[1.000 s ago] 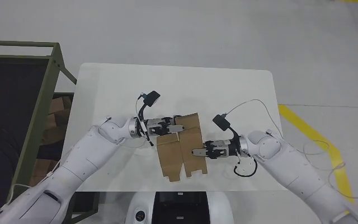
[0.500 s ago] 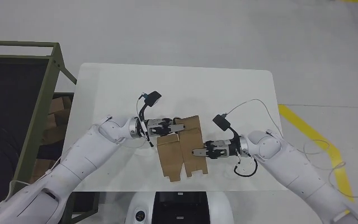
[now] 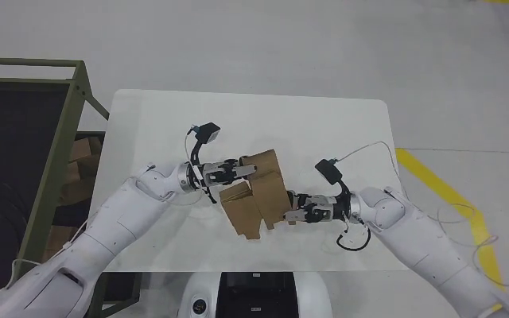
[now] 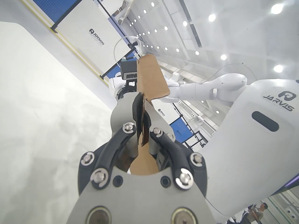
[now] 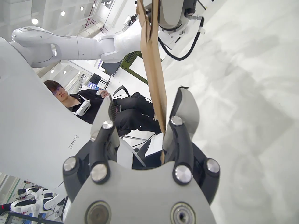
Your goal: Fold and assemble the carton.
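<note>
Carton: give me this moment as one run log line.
carton: flattened, over table near side | left gripper: shut on carton edge | right gripper: open, carton edge between its fingers | stage: not yet assembled

Carton (image 3: 256, 191) plain brown. Table (image 3: 238, 119) white. Left gripper (image 4: 140, 115), right gripper (image 5: 144, 110): black links, grey fingers. Rack frame (image 3: 79, 79) olive green. Floor stripe (image 3: 429, 179) yellow.

top view: looked steeply down from above the arms onto the table (image 3: 238, 119), well back | left wrist: sat close behind the left gripper (image 4: 141, 117), facing up toward the ceiling (image 4: 210, 1) | right wrist: sat close behind the right gripper (image 5: 146, 99), likewise upturned | shared: the carton (image 3: 258, 191) showed in all three
</note>
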You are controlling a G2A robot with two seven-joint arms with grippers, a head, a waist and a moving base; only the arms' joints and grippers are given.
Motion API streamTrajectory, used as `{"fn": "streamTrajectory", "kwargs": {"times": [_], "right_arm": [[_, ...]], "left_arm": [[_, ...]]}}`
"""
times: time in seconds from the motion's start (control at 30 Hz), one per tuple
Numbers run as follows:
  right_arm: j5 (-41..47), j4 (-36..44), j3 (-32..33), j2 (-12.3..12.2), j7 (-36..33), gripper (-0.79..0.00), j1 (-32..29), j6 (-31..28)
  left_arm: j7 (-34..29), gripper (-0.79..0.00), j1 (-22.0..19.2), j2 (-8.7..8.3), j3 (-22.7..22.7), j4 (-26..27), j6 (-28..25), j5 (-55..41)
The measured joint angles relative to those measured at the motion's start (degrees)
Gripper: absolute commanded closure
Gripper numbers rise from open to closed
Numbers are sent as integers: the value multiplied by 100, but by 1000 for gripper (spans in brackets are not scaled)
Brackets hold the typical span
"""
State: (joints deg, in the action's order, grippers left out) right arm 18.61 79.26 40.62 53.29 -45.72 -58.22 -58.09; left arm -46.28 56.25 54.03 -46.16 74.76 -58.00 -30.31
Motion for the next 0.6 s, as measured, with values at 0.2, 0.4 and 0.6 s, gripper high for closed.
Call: {"fn": "streamTrajectory", "kwargs": {"times": [0.2, 0.4, 0.6], "right_arm": [[-48, 87, 413, -78, 126, -785, -328, 9], [-47, 85, 404, -77, 122, -785, -319, 9], [-247, 150, 483, -78, 318, -785, -406, 166]], "left_arm": [[0, 0, 110, 42, -251, -91, 0, -176], [0, 0, 108, 41, -249, -92, 0, -165], [243, 0, 179, 60, -312, 50, 202, -55]]}}
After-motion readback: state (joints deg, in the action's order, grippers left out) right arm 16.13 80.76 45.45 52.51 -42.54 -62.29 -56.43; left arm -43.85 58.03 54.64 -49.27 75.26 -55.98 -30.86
